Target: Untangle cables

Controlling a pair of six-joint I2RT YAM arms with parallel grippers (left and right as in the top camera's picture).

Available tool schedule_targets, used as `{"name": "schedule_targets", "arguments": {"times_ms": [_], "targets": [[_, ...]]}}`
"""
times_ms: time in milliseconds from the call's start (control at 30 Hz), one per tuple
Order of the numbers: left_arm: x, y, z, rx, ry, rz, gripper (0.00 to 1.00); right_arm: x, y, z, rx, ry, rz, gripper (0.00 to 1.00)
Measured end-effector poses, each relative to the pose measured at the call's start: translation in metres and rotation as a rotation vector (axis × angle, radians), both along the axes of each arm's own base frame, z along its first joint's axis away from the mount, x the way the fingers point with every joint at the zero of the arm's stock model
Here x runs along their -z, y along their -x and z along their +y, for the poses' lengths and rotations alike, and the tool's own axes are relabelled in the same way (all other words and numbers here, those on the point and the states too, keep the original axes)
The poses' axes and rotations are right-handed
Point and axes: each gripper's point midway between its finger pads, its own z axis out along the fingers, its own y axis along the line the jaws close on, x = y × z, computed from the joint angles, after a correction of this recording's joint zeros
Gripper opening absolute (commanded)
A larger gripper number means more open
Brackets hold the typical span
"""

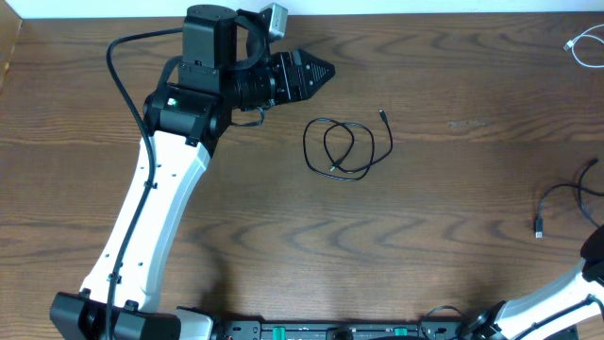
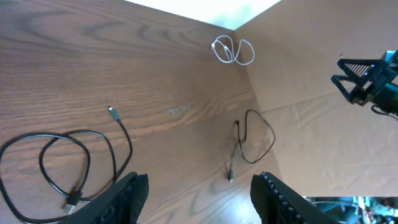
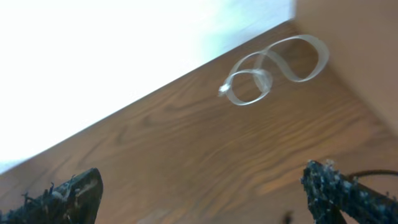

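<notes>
Sprawling wood-grain table [image 1: 283,236], black cable [image 1: 352,144]

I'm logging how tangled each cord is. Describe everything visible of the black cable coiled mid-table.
The coiled black cable is a thin, flexible, rubbery-looking cord lying flat on the wooden table in loose overlapping loops that cross one another. One small plug end trails free of the coil; the other plug end lies inside it. Only the table touches it; the partly open left gripper hangs clear of it.
</notes>
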Motion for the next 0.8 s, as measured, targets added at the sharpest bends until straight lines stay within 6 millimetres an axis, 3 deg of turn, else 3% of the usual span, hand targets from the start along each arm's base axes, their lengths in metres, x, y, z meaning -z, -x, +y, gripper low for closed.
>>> {"name": "schedule_targets", "arguments": {"times_ms": [133, 200, 333, 533, 667, 800], "targets": [[0.007, 0.004, 0.002, 0.022, -0.037, -0.005, 0.58, 0.019, 0.005, 0.032, -0.086, -0.094, 0.072, 0.93], [0.018, 0.009, 0.006, 0.016, -0.075, 0.027, 0.57, 0.028, 0.007, 0.057, -0.146, -0.131, 0.123, 0.93], [0.050, 0.019, 0.024, -0.047, -0.211, 0.133, 0.57, 0.039, 0.000, 0.117, -0.285, -0.162, 0.203, 0.93], [0.095, 0.026, 0.044, -0.125, -0.428, 0.237, 0.55, 0.046, -0.013, 0.186, -0.433, -0.120, 0.262, 0.92], [0.125, 0.024, 0.043, -0.117, -0.511, 0.301, 0.45, 0.051, -0.017, 0.204, -0.430, -0.091, 0.303, 0.92], [0.162, 0.018, 0.044, -0.159, -0.587, 0.392, 0.45, 0.056, -0.018, 0.212, -0.413, -0.073, 0.333, 0.92]]}}
